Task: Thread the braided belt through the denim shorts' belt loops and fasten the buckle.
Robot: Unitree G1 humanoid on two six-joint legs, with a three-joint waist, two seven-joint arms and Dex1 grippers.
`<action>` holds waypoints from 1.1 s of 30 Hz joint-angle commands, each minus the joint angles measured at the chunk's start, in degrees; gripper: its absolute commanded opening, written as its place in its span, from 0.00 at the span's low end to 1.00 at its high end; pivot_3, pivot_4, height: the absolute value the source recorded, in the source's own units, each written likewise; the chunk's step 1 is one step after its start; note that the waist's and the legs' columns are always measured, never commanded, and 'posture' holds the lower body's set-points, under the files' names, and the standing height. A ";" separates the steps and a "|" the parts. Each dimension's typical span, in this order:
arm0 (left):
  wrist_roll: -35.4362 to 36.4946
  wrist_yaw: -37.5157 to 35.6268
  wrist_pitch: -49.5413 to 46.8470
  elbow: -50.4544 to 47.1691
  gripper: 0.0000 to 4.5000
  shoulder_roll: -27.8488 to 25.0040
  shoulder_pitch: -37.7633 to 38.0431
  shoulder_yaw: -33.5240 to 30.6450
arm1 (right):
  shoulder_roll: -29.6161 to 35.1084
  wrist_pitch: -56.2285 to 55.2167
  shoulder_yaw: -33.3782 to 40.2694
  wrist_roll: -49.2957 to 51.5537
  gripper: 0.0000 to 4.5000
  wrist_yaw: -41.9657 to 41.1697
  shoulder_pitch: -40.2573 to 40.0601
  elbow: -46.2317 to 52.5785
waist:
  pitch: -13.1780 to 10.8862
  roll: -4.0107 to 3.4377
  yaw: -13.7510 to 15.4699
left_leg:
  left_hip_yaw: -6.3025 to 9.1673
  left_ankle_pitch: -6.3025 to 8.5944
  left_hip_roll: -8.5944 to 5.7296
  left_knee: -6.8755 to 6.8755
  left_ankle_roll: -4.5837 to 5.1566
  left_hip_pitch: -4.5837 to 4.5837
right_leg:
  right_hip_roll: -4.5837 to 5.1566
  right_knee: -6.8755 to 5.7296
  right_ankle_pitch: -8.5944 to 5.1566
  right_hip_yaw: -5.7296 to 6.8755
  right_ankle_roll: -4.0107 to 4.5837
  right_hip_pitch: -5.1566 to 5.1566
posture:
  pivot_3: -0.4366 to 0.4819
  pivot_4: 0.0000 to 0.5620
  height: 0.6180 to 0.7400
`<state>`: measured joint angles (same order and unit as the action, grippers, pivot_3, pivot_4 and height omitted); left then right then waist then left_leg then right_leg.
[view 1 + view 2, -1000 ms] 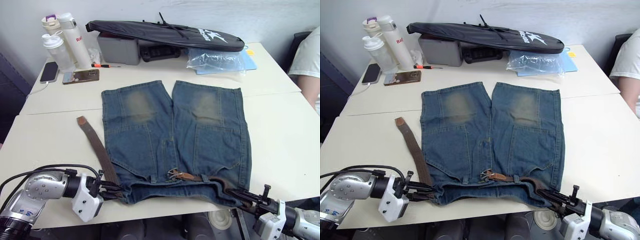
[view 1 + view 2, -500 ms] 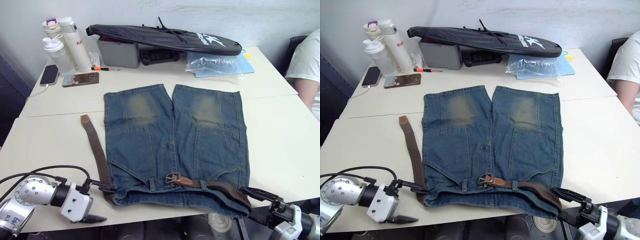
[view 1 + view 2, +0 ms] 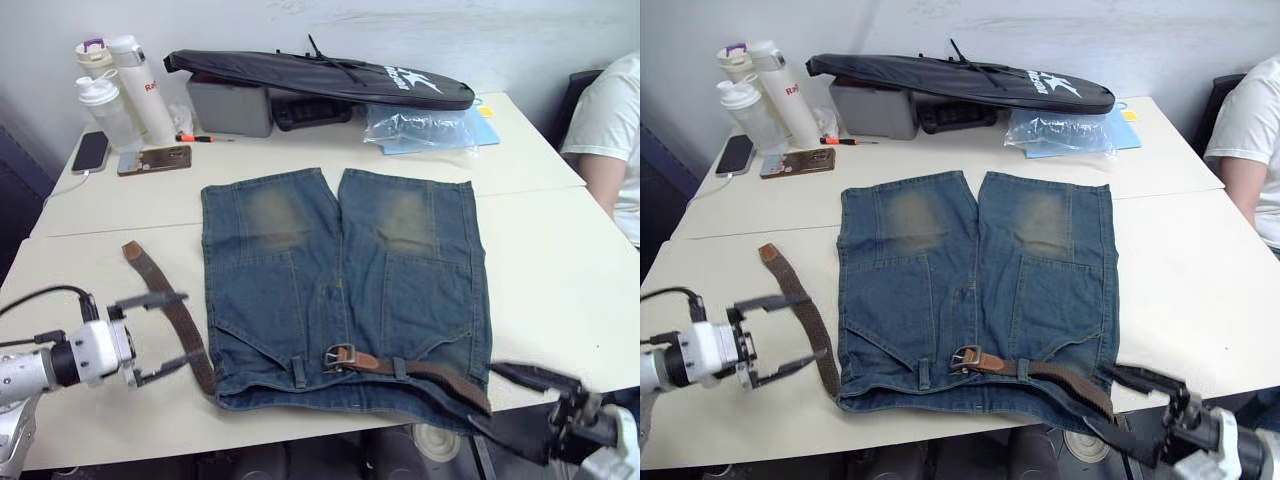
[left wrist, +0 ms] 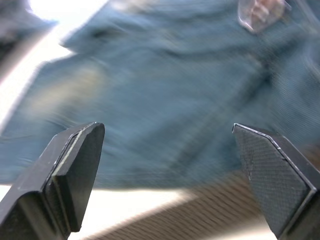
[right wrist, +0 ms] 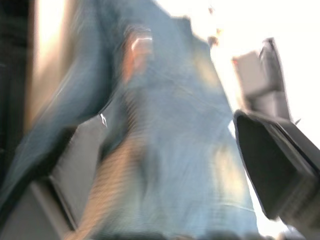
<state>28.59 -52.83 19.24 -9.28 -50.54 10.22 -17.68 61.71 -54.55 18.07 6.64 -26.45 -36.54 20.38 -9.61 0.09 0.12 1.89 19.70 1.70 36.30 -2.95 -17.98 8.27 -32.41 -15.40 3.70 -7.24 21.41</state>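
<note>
Across the waistband of the denim shorts [image 3: 340, 280] on the worktop [image 3: 560, 270] lies the braided belt [image 3: 420, 368], limp and floppy – best pinched by its free tail near the left gripper [image 3: 165, 330], both grippers' jaws wide, empty

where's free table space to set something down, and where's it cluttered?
Free: the table between the shorts and the person's arm, and the near-left strip around the open left gripper, beside the belt. Crowded: the far edge, with bottles, phones, a grey box, a black bag and a plastic bag.
</note>
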 commanded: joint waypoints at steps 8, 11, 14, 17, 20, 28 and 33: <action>6.09 14.20 -42.82 -10.22 1.00 5.40 -28.17 17.80 | -0.70 67.04 -12.32 35.38 0.99 7.48 34.12 9.19 | 0.00 -0.14 1.22 | 0.11 -0.03 0.00 0.19 0.01 -0.23 | -0.13 -0.05 0.35 -0.01 -0.38 0.15 | 0.48 0.27 1.00; 4.37 13.82 -51.95 -9.44 1.00 5.12 -33.12 22.56 | -1.48 78.72 -13.70 39.41 0.99 8.23 41.28 8.62 | 0.02 -0.29 1.03 | 0.10 -0.02 0.02 0.11 0.02 -0.33 | -0.21 0.04 0.64 0.01 -0.92 0.25 | 0.48 0.27 1.00; 0.29 14.52 -57.58 -7.19 1.00 5.78 -37.45 26.85 | -4.04 89.51 -14.93 43.23 0.99 8.93 48.85 6.40 | 0.02 -0.32 0.83 | 0.04 0.01 0.03 -0.04 0.05 -0.34 | -0.26 0.10 0.64 0.00 -0.92 0.27 | 0.48 0.27 1.00; -1.14 15.70 -61.66 -6.07 1.00 7.45 -39.72 28.01 | -5.38 93.32 -16.55 40.81 0.99 6.28 52.27 4.26 | 0.03 -0.48 0.97 | 0.21 0.01 -0.03 -0.18 0.08 -0.72 | -0.14 0.31 0.71 0.19 -1.05 0.25 | 0.48 0.27 1.00; -1.43 17.17 -64.56 -6.28 1.00 9.00 -40.24 27.53 | -5.78 95.22 -19.26 37.21 0.99 4.24 53.61 2.80 | 0.14 -0.64 -0.21 | 1.82 -0.46 -0.65 -0.21 0.20 -1.52 | 0.77 0.45 0.72 2.11 -1.25 -0.03 | 0.48 0.27 1.00; -2.41 20.02 -71.76 -9.34 1.00 10.18 -38.16 25.27 | -6.94 99.92 -21.49 32.70 0.99 -3.04 56.99 -0.12 | 0.04 -0.77 1.27 | 4.55 -1.83 -2.08 -0.12 -0.32 -2.30 | 2.37 0.51 0.64 5.15 -1.56 -0.69 | 0.48 0.27 1.00; -1.09 24.97 -76.96 -10.77 1.00 13.94 -36.02 21.19 | -4.56 102.41 -24.22 30.62 0.99 -12.34 61.59 -1.97 | -0.05 -0.69 1.21 | 4.06 -1.93 -2.02 -0.19 -0.31 -2.33 | 2.29 0.33 0.67 4.55 -1.48 -0.08 | 0.48 0.27 1.00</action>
<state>26.83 -29.25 -56.47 -17.64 -36.87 -25.78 6.54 56.09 47.33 -6.39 37.97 -35.94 23.83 17.66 -9.66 -0.60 1.33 5.86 17.74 -0.29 36.07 -3.24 -20.31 10.53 -32.12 -14.72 8.13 -8.70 21.43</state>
